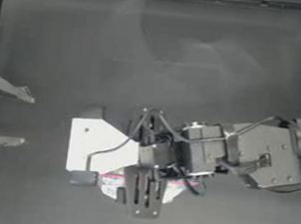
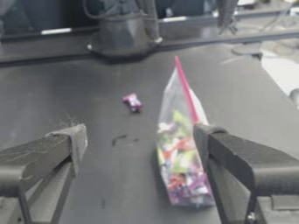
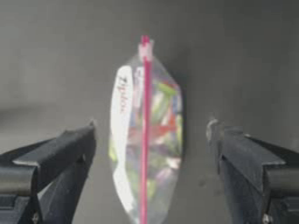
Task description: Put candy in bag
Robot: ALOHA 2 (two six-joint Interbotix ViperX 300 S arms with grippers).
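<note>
Hovering above the bag (image 3: 146,135), the right gripper (image 3: 151,144) gapes wide, empty, near the table's (image 1: 151,59) front edge. Clear crinkly plastic, pink seal, bright sweets inside. Left gripper (image 2: 137,144) open at the left edge; candy (image 2: 132,102) lies well away from it.

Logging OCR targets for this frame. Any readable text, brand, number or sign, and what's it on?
"Ziploc": cursive print, only partly legible, on the white panel of the bag, seen between the open jaws of the right gripper.
The candy: wrapper too small and blurred to read.
Nothing else readable in any view, including around the left gripper.

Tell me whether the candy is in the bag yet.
Not yet. The candy lies on the table, apart from the bag. Right gripper straddles the bag, open.
</note>
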